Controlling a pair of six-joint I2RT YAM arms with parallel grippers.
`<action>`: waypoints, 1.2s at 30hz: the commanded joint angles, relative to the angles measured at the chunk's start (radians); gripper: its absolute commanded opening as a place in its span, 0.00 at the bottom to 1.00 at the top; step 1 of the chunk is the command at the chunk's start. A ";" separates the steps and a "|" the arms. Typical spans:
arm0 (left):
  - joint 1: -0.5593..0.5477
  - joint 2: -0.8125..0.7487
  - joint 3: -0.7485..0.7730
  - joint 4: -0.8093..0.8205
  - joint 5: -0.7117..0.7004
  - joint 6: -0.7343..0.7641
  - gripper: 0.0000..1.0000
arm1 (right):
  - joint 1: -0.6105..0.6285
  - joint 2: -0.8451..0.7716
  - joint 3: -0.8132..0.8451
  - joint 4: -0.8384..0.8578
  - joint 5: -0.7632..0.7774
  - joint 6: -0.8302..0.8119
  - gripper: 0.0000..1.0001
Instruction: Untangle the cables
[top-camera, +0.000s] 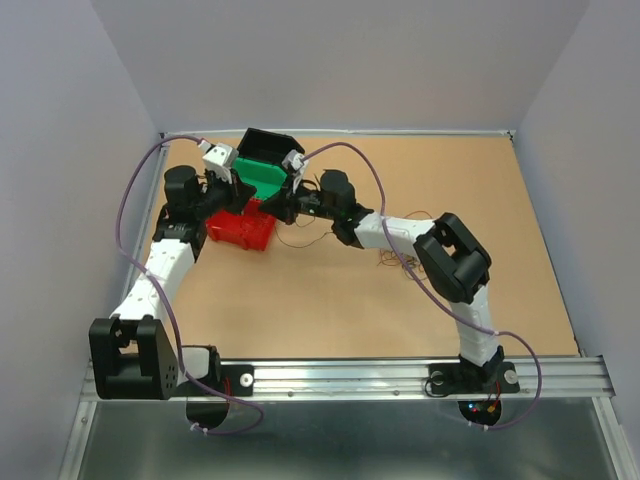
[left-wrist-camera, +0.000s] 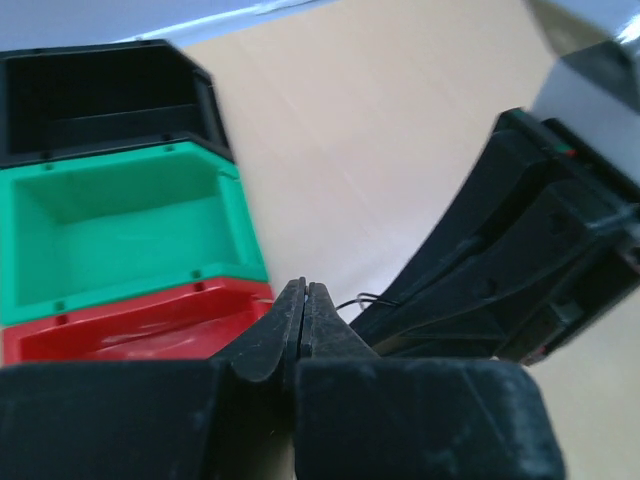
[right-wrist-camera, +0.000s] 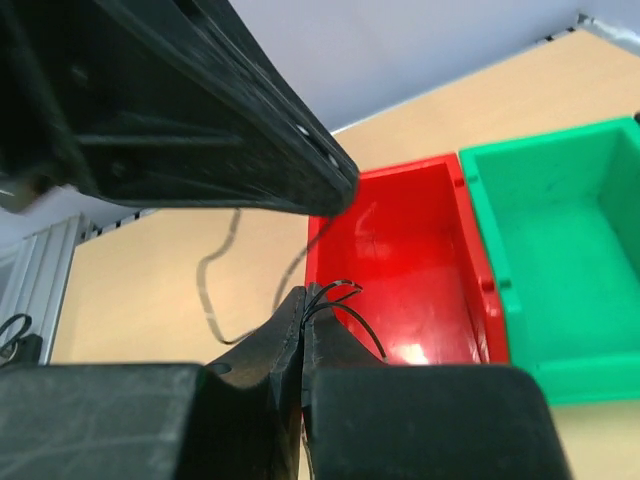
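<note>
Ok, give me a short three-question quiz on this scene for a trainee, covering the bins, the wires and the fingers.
1. True or false: the green bin sits between the black bin and the red bin.
2. Pick one. The right arm's fingers are: A) wide open, B) shut on a thin black wire, C) clamped on a bin's rim.
3. Short answer: the loose bunch of cables lies on the table beside which arm?

Key: 1 true. 2 B. 3 the right arm.
</note>
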 joint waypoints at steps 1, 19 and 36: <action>0.060 0.092 0.040 0.111 -0.120 -0.016 0.00 | 0.007 0.060 0.194 -0.014 -0.056 0.029 0.01; 0.348 0.194 0.235 0.160 0.100 -0.091 0.00 | 0.024 0.340 0.947 -0.086 0.012 0.120 0.01; 0.388 0.203 0.252 0.136 0.130 -0.039 0.00 | 0.033 0.408 0.770 0.174 0.199 0.244 0.00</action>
